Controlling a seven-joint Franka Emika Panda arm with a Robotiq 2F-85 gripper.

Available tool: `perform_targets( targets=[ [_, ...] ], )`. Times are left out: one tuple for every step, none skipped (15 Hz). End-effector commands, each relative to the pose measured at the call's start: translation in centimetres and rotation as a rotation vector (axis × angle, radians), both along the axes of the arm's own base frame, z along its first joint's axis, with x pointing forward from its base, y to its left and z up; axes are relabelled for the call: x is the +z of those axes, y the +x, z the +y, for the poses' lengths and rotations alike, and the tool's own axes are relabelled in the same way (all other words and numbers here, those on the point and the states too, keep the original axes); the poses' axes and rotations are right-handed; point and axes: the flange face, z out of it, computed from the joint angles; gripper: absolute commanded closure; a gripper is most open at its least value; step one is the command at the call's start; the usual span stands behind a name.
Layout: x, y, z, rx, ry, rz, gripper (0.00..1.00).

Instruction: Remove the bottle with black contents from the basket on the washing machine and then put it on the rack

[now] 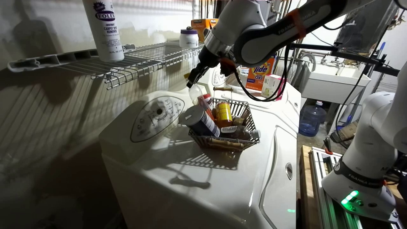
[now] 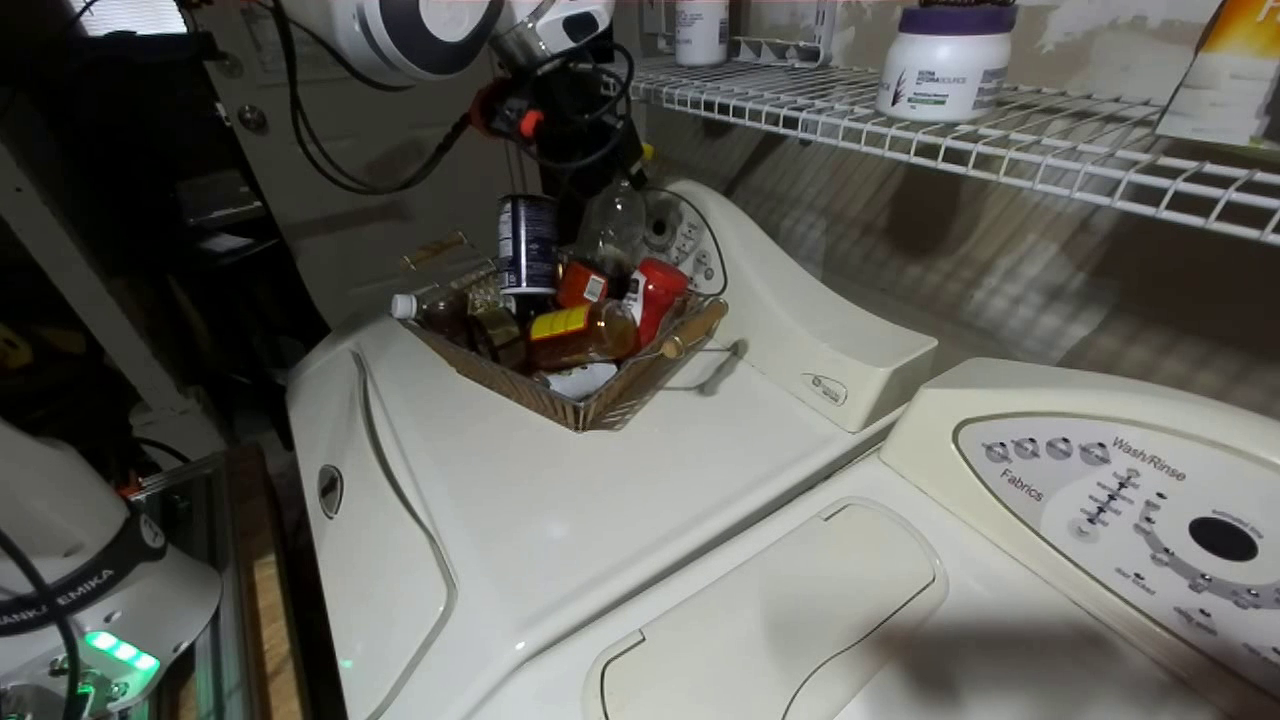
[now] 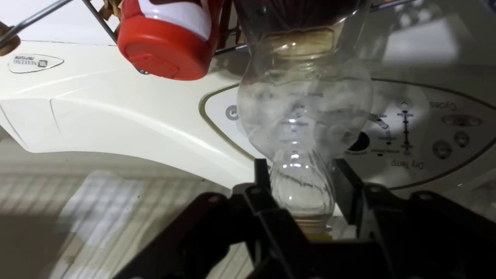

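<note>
While the neck of a slim clear bottle with dark reddish-black contents [image 3: 304, 104] stands between its two fingers, the black jointed gripper [image 3: 300, 170] is parted to about that neck's breadth; whether it clasps the neck or only flanks it cannot be told. Bottle: see-through and rounded above, dark lower down, yellow at the neck end; tilted, its upper part projecting past the rim of a small squarish basket of dark wire mesh [image 2: 515, 388], beside the slanted pale control panel [image 1: 152, 124]; base hidden in both exterior views, cut off in the wrist view. Basket: flared sides, wooden handles [image 1: 225, 144], resting on the large white clothes dryer [image 1: 229, 187]. Contents include one dark blue cylindrical can with a grey lid [image 1: 206, 125]; one amber bottle with a yellow label [image 1: 224, 114]; one dark brown bottle with a white cap [image 1: 238, 132], lying with the cap at the rim; one red-lidded container [image 3: 164, 42]. Long white wire-grid rack [image 1: 152, 58]: along the wall [image 1: 143, 24], higher than the control panel, bearing one tall white bottle with purple lettering [image 1: 106, 31], one squat white jar with a purple lid [image 1: 189, 39] and one orange box [image 1: 202, 24].
</note>
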Motion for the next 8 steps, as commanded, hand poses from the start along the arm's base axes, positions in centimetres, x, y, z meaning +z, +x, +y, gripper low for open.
perform_targets(
  targets=[
    [2.5,-4.7,-0.2,-0.007,0.020,-0.118,0.81],
    [3.0,-5.6,-0.1,-0.007,0.025,-0.150,0.81],
    [3.6,-6.5,-0.1,-0.007,0.028,-0.189,0.81],
    [4.2,-7.3,-0.1,-0.008,0.030,-0.223,0.81],
    [4.9,-8.1,-0.2,-0.010,0.029,-0.255,0.81],
    [5.4,-8.8,-0.2,-0.011,0.024,-0.283,0.81],
    [5.9,-9.3,-0.3,-0.016,0.019,-0.303,0.81],
    [6.3,-9.8,-0.2,-0.015,0.019,-0.322,0.81]
  ],
)
